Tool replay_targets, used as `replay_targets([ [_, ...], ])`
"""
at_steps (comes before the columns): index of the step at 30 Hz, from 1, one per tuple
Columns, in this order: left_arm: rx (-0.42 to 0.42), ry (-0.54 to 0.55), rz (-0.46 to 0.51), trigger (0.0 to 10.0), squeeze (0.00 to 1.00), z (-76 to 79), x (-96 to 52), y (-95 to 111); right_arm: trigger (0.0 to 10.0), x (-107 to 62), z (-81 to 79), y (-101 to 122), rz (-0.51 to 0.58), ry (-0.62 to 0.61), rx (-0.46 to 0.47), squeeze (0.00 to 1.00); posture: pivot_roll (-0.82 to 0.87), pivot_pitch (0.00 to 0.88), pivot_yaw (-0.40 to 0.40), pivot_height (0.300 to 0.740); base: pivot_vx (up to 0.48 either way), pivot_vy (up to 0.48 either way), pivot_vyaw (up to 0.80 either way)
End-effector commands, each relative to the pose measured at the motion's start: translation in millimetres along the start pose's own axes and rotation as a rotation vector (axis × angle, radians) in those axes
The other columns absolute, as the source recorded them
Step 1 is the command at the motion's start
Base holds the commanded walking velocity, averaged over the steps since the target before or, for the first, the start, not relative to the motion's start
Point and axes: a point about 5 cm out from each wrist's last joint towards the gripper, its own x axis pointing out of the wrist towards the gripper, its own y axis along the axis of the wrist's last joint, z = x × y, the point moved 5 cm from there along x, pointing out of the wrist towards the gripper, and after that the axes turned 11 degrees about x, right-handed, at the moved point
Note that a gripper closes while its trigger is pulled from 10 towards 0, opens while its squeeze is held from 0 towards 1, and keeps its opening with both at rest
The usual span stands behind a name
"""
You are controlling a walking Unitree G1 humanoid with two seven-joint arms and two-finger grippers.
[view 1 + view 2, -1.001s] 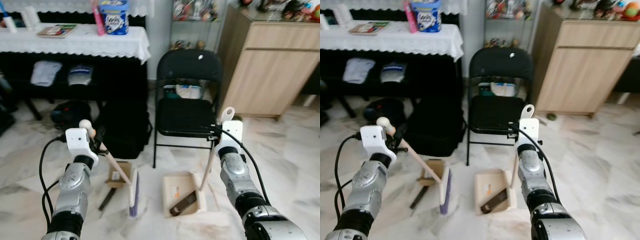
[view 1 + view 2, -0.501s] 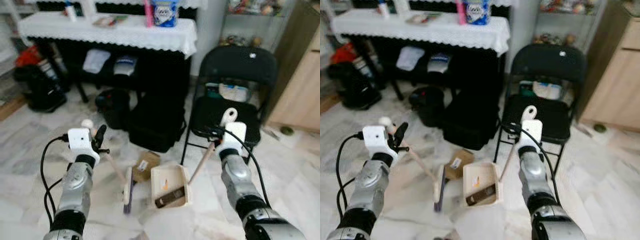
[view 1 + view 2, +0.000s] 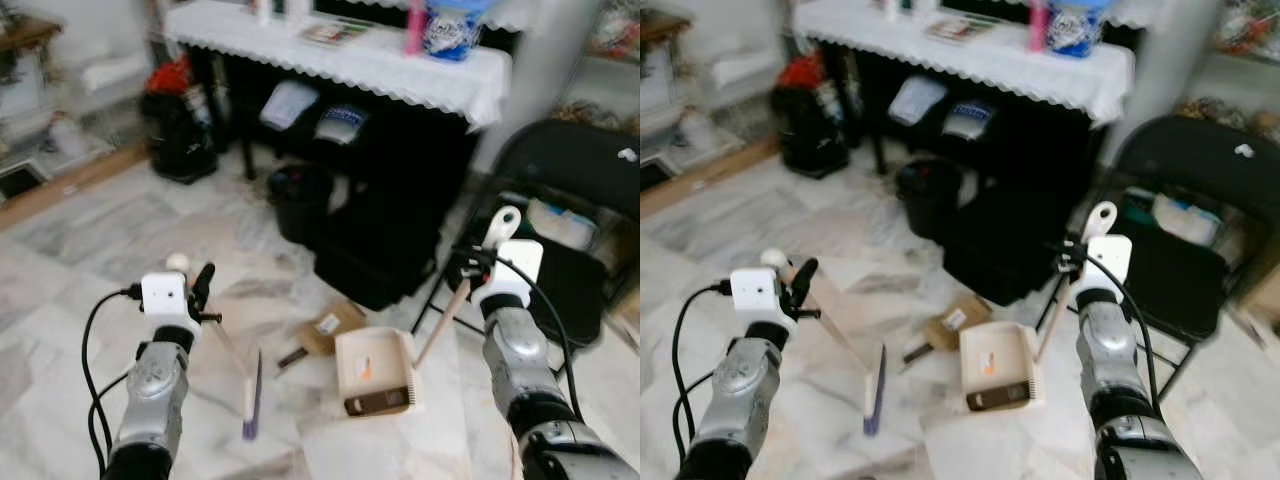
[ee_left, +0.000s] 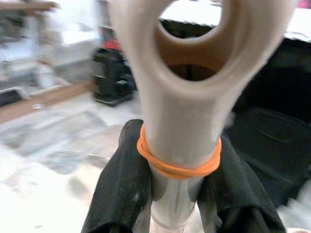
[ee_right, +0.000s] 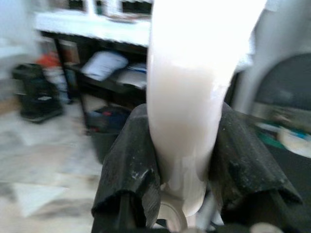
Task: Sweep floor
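1. Wooden-handled broom slants to the marble floor, left pincer clamped round its handle.
2. Beige dustpan rests beside it; right pincer grips its handle.
3. Cardboard box lies just behind.

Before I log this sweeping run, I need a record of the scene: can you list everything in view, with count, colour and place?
Long-handled broom: one, pale wooden handle, head on the floor, left of the dustpan.
Cream plastic dustpan: one, on the floor, holding a dark piece of debris.
Small brown cardboard box: one, on the floor behind the dustpan.
Black folding chair: one, at right.
Table with white lace cloth: one, at the back, carrying a blue tub and a pink bottle.
Black bags: several, under the table.
White marble floor: throughout.
Left gripper: shut on the broom handle.
Right gripper: shut on the dustpan handle.
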Motion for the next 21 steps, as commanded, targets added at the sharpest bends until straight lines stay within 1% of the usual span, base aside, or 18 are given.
replay_targets([
  [1, 0.012, 0.047, 0.069, 10.0, 0.0, -8.0, 11.0, 19, 10.0, 6.4, -5.0, 11, 0.033, 0.001, 0.044, 0.0, 0.04, 0.0, -0.058, 0.74, 0.0, 0.0, 0.8],
  [2, 0.012, 0.047, 0.069, 10.0, 0.0, -8.0, 11.0, 19, 10.0, 6.4, -5.0, 11, 0.033, 0.001, 0.044, 0.0, 0.04, 0.0, -0.058, 0.74, 0.0, 0.0, 0.8],
  [4, 0.007, 0.042, 0.076, 10.0, 0.0, -0.1, 15.5, 23, 10.0, 9.6, -15.9, 6, 0.003, 0.02, 0.049, 0.0, 0.03, 0.0, -0.024, 0.74, 0.0, 0.0, 0.8],
  [8, 0.005, 0.03, 0.073, 10.0, 0.0, 3.3, 15.3, 22, 10.0, 9.9, -17.3, 7, 0.007, 0.019, 0.052, 0.0, 0.02, 0.0, -0.019, 0.74, 0.0, 0.0, 0.8],
  [9, 0.012, -0.002, 0.069, 10.0, 0.0, 8.8, 17.1, 22, 10.0, 11.7, -18.2, 13, 0.037, 0.007, 0.066, 0.0, 0.01, 0.0, 0.003, 0.74, 0.0, 0.0, 0.8],
  [10, 0.015, -0.011, 0.068, 10.0, 0.0, 10.2, 18.3, 22, 10.0, 12.4, -18.2, 16, 0.048, 0.002, 0.074, 0.0, 0.01, 0.0, 0.005, 0.74, 0.0, 0.0, 0.8],
  [16, 0.017, -0.002, 0.082, 10.0, 0.0, 10.4, 24.0, 27, 10.0, 13.0, -17.7, 16, 0.052, -0.006, 0.079, 0.0, 0.04, 0.0, 0.002, 0.74, 0.0, 0.0, 0.8],
  [19, 0.015, 0.021, 0.106, 10.0, 0.0, 5.5, 24.3, 33, 10.0, 13.3, -18.3, 19, 0.064, -0.003, 0.081, 0.0, 0.06, 0.0, -0.01, 0.74, 0.0, 0.0, 0.8],
  [21, 0.015, 0.026, 0.107, 10.0, 0.0, 4.3, 23.9, 33, 10.0, 13.3, -18.5, 19, 0.065, -0.002, 0.08, 0.0, 0.06, 0.0, -0.011, 0.74, 0.0, 0.0, 0.8],
])
